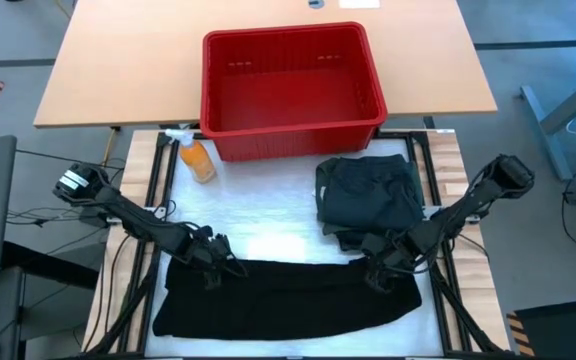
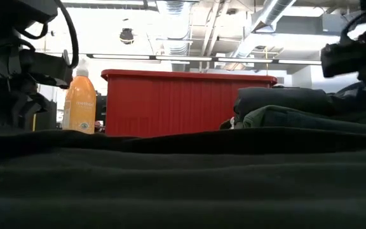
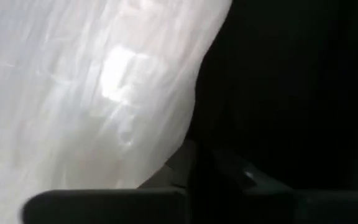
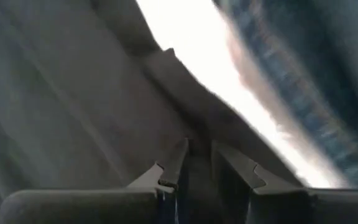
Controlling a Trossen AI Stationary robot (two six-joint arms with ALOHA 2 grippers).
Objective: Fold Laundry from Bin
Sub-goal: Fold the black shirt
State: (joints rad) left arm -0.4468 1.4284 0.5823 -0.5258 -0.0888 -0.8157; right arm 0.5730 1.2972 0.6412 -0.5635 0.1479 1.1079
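A: From high up, what do you see?

B: A long black cloth (image 1: pixel 288 298) lies flat on the white-covered surface (image 1: pixel 258 215), near the front edge; the left claw (image 1: pixel 211 262) sits on its far left corner and the right claw (image 1: pixel 380 270) on its far right corner; a folded pile of dark trousers (image 1: pixel 370 197) rests just behind the right one; the bright red plastic bin (image 1: pixel 290 88) looks empty, with an orange spray bottle (image 1: pixel 197 158) beside it.

A: And from low down?

B: Black cloth fills the front; the red bin stands behind, the bottle on its left, the folded pile on its right.

A: The left wrist view?

B: Only dark cloth against the white cover; I cannot tell if that claw is shut or holding anything.

A: The right wrist view?

B: Its two fingers (image 4: pixel 173 163) are pinched on a thin fold of the black cloth.

A: What could go wrong?

B: I think one corner could slip out when they lift, because the pinch is so thin; then the fold would go crooked; the right arm could also bump the folded pile, as it is so near.
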